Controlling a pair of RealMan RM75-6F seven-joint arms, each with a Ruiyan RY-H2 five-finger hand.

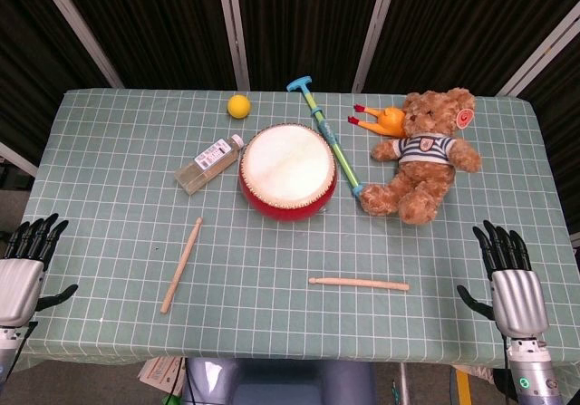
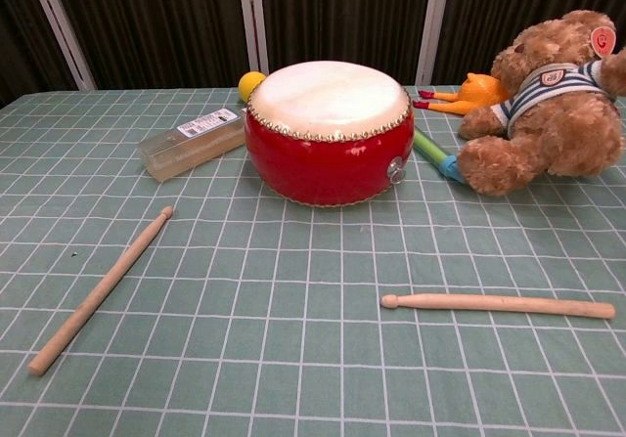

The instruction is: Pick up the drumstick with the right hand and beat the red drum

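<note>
1. My right hand (image 1: 512, 283) hovers above the near right edge of the table (image 1: 109, 151), fingers straight, spread and holding nothing. My left hand (image 1: 25, 265) mirrors it at the near left edge, also spread and empty.
2. The drumstick (image 1: 359, 284) nearest my right hand lies flat on the checked cloth, crosswise in front of me, bead tip pointing left, butt end towards my hand, well apart from it.
3. It looks like plain wood: I judge it light, stiff, smooth enough to roll. I would take it near the thicker butt end, leaving the tip free.
4. A second drumstick (image 1: 182, 265) lies over on the left side.
5. The red drum (image 1: 288, 170) stands beyond, mid-table, pale skin facing up.
6. One container shows: a clear bottle (image 1: 209, 164) on its side, left of the drum; I cannot tell what it holds.
7. A teddy bear (image 1: 423, 154), yellow ball (image 1: 238, 106) and blue-green stick toy (image 1: 326, 133) sit farther back.
</note>
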